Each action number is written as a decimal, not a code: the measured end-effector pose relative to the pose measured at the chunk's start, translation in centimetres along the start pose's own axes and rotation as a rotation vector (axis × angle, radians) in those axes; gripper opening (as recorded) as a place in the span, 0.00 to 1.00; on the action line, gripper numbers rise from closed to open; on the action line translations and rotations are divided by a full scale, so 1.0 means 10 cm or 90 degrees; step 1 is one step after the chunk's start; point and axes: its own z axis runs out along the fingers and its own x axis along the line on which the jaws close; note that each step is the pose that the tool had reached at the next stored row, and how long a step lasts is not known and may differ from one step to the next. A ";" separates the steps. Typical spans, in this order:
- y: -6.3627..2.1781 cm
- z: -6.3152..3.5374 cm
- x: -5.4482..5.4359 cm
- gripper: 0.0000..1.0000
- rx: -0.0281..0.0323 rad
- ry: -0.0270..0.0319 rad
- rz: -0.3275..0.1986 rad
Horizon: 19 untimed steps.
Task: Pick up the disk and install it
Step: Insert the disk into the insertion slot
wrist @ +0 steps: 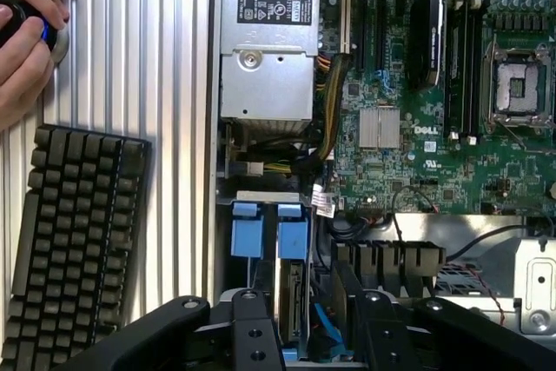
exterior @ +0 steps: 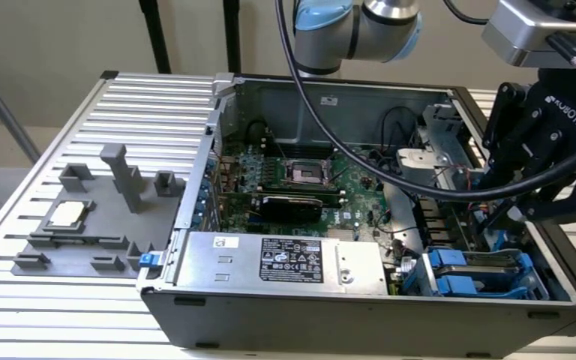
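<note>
The disk (wrist: 291, 301) stands on its edge in a slot near the corner of the computer case (exterior: 368, 319), right under its blue tab (wrist: 293, 234). So the picking up looks done, and the putting in looks done or very nearly done. The pincer (wrist: 308, 341) hangs just above the disk, with one black finger on each side. It is only partly open, most likely stopped by the disk, so it seems to squeeze it. It is hard to tell if the disk is pushed all the way in, because the pincer covers one end and the slot is dark. Another blue tab (wrist: 246, 232) sits beside the first, and a finger hides what is under it. On the bench (wrist: 165, 58), near a keyboard (wrist: 74, 241), a person's hand (wrist: 26, 41) holds something small and dark that is cut off.
</note>
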 end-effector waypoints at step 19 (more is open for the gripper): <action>-0.162 -0.009 0.00 0.11 -0.0001 -0.0059 -0.009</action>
